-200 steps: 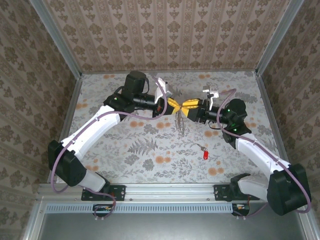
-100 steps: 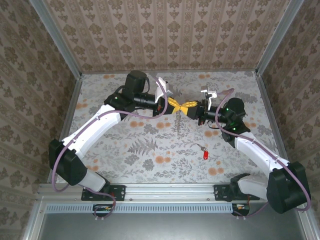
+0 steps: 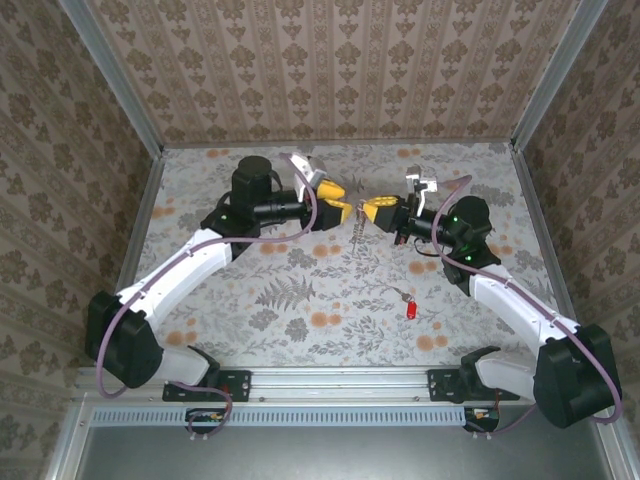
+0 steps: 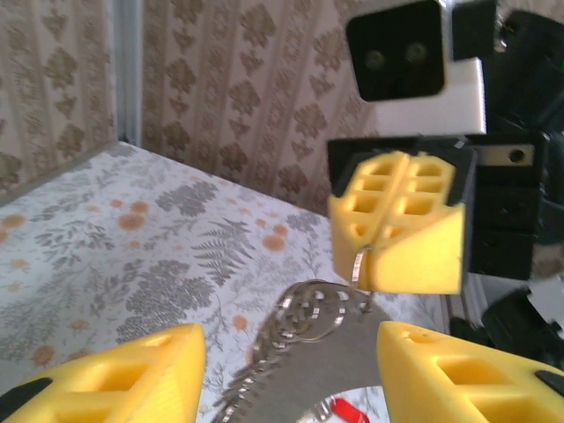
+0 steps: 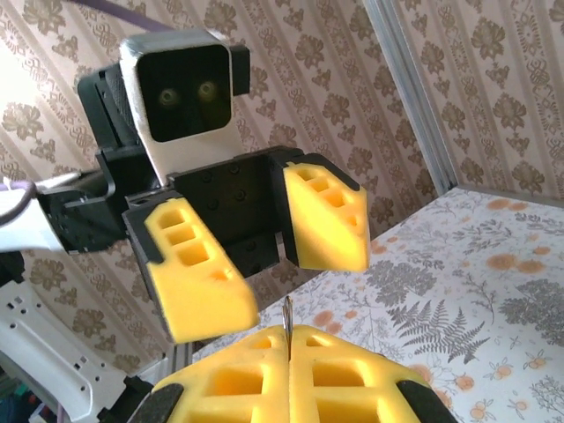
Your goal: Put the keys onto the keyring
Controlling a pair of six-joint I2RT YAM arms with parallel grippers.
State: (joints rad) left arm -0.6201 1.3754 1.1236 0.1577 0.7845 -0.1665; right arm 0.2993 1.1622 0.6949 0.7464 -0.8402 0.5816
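The left gripper point(image 3: 345, 200) stands with its yellow fingers point(image 4: 132, 370) apart at a middling width and with nothing between them, and it points across at the other arm. Just ahead of its fingertips, the keyring point(image 3: 359, 238) hangs as a small bundle of silvery coiled rings with a flat grey piece below. It dangles above the flowered worktop point(image 3: 250, 300), and whether its lower end touches the cloth cannot be told. In the left wrist view the rings sit between and just beyond that gripper's two spread fingers, touching neither. The right gripper point(image 3: 368, 212) faces the left one nearly tip to tip, with a small gap between them. Its pads are pressed together on the top of the keyring, and the right wrist view shows a thin metal edge standing up out of the seam between the pads. The keys point(image 3: 410, 308) lie flat on the worktop, below and well apart from the right gripper, toward its arm's base. The red plastic end is nearest the base and no gripper touches them.
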